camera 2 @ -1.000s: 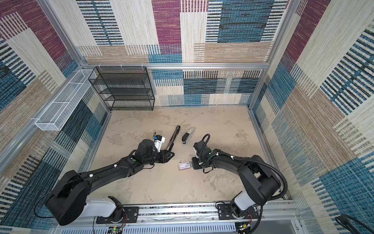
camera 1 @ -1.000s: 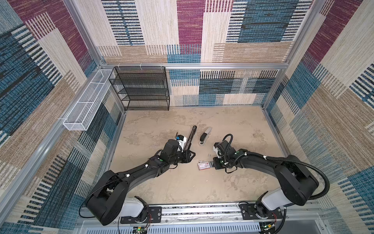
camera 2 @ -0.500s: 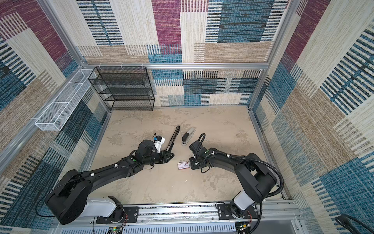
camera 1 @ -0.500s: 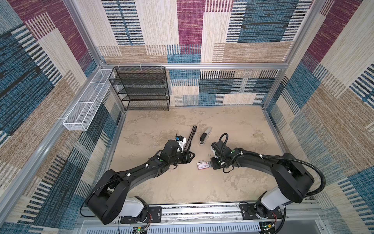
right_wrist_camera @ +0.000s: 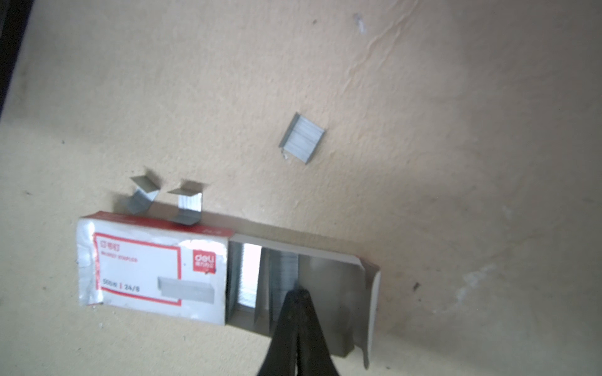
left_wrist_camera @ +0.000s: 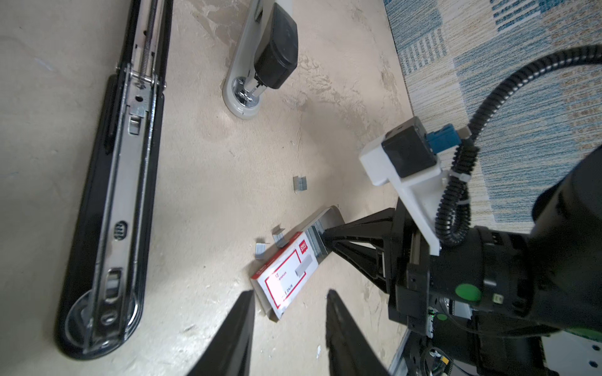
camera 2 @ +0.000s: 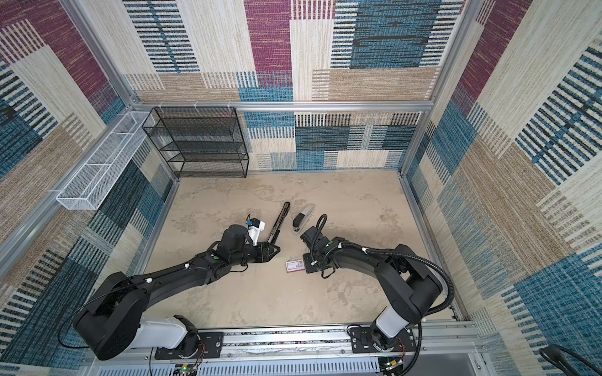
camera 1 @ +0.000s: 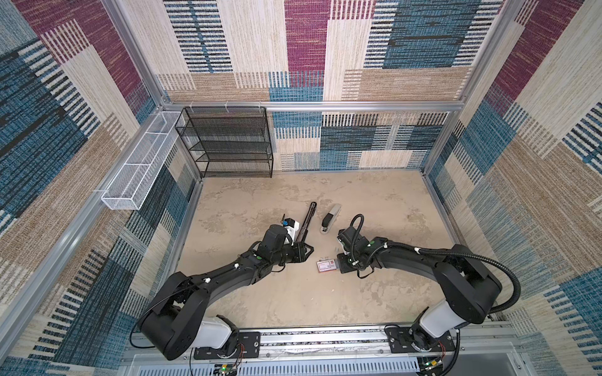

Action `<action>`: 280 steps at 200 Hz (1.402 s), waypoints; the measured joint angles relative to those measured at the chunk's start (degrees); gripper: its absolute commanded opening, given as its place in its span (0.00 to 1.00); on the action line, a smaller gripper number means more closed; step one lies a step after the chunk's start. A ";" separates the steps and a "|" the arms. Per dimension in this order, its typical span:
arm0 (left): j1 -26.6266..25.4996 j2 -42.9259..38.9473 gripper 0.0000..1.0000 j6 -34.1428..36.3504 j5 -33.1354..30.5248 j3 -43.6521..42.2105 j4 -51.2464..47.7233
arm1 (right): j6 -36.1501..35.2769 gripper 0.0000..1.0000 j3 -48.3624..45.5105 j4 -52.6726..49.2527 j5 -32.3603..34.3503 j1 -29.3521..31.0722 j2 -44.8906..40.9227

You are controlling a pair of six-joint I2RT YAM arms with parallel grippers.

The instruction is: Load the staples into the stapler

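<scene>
The stapler (camera 1: pixel 304 224) (left_wrist_camera: pixel 123 182) is black and lies opened flat, its metal staple channel bared. The red-and-white staple box (camera 1: pixel 326 266) (right_wrist_camera: pixel 153 273) lies near the front, its grey tray (right_wrist_camera: pixel 335 293) slid out with staples (right_wrist_camera: pixel 250 276) inside. Short loose strips of staples (right_wrist_camera: pixel 303 138) (left_wrist_camera: pixel 300 184) lie beside it. My right gripper (right_wrist_camera: pixel 298 291) (camera 1: pixel 342 265) is shut, its tips down on the staples in the tray; whether a strip is pinched cannot be told. My left gripper (left_wrist_camera: pixel 290 293) (camera 1: pixel 308 250) is open and holds nothing, next to the stapler's near end and the box's closed end.
A second stapler (camera 1: pixel 329 218) (left_wrist_camera: pixel 264 65), grey and black, stands closed just right of the open one. A black mesh shelf (camera 1: pixel 228 143) stands at the back left and a white wire basket (camera 1: pixel 140 162) hangs on the left wall. Patterned walls enclose the floor.
The right gripper's jaws have closed down over the tray, and its wrist has shifted slightly left. The left arm has stayed in place.
</scene>
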 measured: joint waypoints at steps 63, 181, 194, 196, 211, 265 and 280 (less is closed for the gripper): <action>0.96 -0.37 0.41 -1.11 0.87 -0.13 0.98 | 0.22 0.00 1.05 -1.81 -0.13 0.02 -4.17; 9.31 10.05 0.51 -24.70 24.46 0.13 43.06 | -1.31 0.00 -2.51 11.43 -27.43 -13.40 -23.10; 9.31 12.92 0.51 -29.40 27.15 0.57 51.47 | -1.27 0.00 -3.23 15.63 -33.90 -14.14 -24.04; 9.29 13.22 0.51 -30.12 27.58 0.61 52.48 | -1.22 0.00 -3.39 16.28 -34.86 -14.21 -24.15; 9.03 13.75 0.52 -32.81 29.70 0.66 57.72 | -0.35 0.00 -4.22 20.39 -41.03 -14.45 -24.50; 7.23 11.98 0.53 -34.53 34.62 1.22 65.22 | 4.04 0.00 -6.34 32.13 -54.95 -14.78 -24.48; 6.54 11.74 0.53 -34.53 35.60 1.36 66.12 | 5.18 0.00 -6.38 34.53 -56.98 -14.78 -23.76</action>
